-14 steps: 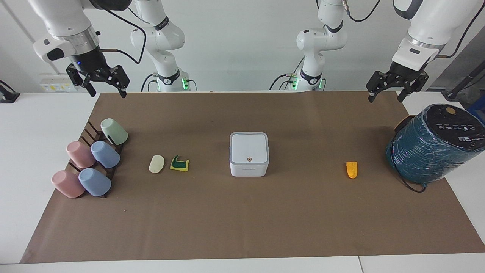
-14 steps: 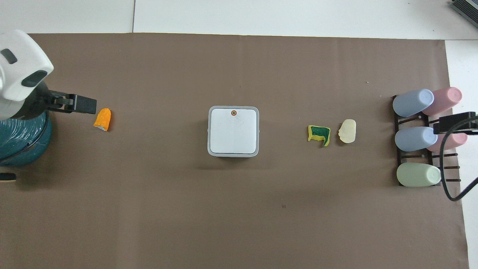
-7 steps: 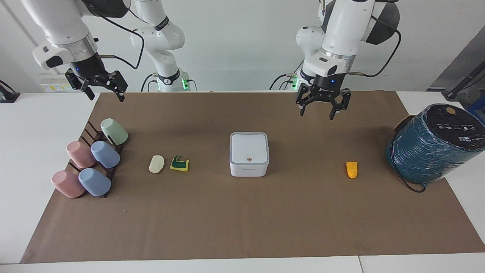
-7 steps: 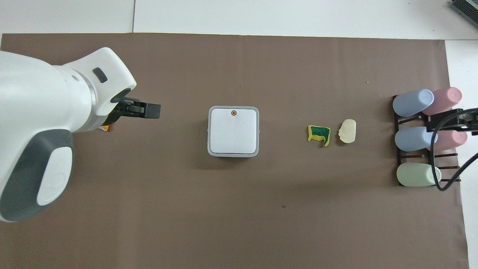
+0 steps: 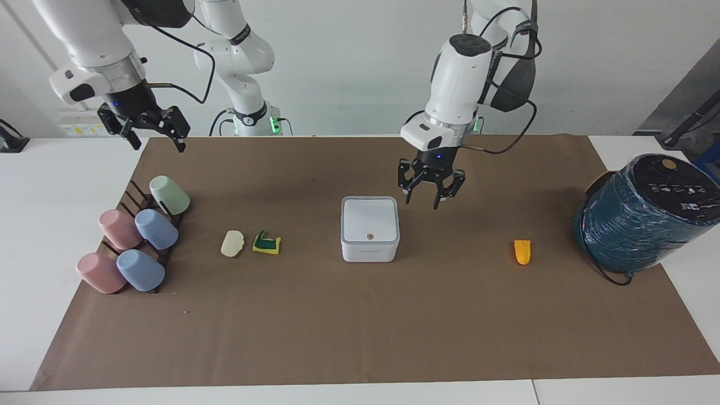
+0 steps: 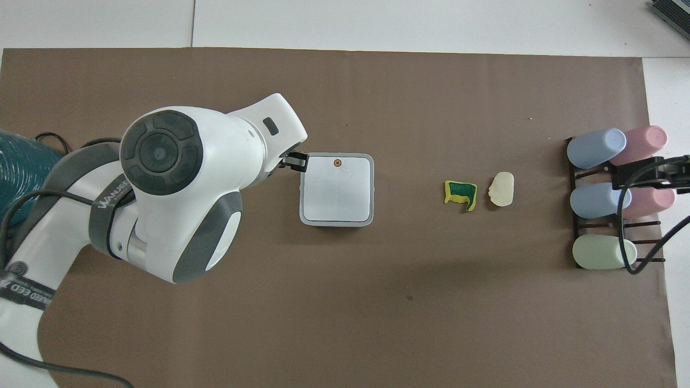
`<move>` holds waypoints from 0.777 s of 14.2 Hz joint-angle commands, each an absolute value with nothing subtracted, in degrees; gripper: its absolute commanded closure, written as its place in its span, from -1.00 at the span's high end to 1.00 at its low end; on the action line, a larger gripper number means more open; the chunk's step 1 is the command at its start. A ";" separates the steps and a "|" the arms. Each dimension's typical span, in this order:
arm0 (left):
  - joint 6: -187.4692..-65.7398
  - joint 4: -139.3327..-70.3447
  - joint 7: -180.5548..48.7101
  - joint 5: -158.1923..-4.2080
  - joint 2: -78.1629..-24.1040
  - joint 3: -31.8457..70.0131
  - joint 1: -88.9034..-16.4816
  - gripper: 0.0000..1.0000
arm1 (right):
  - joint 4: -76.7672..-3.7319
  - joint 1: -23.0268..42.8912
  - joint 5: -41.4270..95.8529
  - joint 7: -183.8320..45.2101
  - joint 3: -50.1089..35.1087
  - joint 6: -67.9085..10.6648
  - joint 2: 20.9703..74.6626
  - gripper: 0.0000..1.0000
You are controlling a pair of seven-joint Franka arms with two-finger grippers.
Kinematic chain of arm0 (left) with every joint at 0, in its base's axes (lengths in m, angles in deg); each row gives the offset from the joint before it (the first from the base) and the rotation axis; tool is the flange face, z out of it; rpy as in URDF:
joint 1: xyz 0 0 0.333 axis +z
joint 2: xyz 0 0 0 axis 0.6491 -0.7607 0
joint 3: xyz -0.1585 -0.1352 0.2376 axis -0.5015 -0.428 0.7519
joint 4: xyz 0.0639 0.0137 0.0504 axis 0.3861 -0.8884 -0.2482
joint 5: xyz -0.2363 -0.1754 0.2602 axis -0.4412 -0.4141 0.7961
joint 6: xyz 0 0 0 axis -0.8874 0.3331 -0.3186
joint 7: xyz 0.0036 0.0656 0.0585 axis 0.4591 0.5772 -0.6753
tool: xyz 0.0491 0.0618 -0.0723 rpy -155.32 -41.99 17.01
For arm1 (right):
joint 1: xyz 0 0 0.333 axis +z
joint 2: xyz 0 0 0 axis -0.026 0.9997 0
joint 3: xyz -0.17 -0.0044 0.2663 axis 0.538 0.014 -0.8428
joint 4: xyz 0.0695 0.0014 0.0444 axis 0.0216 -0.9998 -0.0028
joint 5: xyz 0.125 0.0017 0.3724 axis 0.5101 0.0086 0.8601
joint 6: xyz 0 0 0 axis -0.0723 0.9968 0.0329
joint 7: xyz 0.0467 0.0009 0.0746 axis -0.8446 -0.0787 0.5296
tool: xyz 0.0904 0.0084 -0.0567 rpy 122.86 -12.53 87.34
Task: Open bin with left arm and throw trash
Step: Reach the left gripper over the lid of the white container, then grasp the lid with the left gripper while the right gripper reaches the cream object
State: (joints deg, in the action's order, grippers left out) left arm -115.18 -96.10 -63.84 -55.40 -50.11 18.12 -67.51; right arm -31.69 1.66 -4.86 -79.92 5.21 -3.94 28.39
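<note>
- Beside our spread-fingered left gripper point(image 5: 430, 196), toward the right arm's end, the closed bin point(image 5: 370, 228) sits untouched; bare brown paper point(image 5: 360, 332) surrounds it.
- Our right gripper point(image 5: 151, 126) waits, fingers apart, above the cup rack point(image 5: 132, 194).

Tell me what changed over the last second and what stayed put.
The left gripper swung from over the teal cylinder end of the table toward the middle and came down; it now hangs open beside the bin, touching nothing. The right gripper barely shifted, open above the cup rack. The bin stayed shut; the three scraps and the cups did not move.
</note>
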 commanded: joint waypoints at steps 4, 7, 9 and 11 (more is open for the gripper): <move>-125.84 -100.23 -65.76 -56.06 -51.00 19.04 -71.50 -1.00 | -40.27 2.02 -3.56 -79.16 4.27 -13.03 26.59 1.00; -128.93 -100.23 -66.83 -56.06 -53.02 19.04 -71.59 -1.00 | -44.34 3.86 -3.38 -79.07 4.27 -20.96 28.94 1.00; -129.80 -99.97 -67.79 -56.06 -54.60 19.04 -72.20 -1.00 | -44.34 6.23 -3.38 -79.59 4.27 -25.17 32.63 1.00; -132.44 -99.44 -68.76 -56.06 -56.71 19.04 -72.29 -1.00 | -44.51 8.08 -3.38 -81.52 4.27 -28.69 36.41 1.00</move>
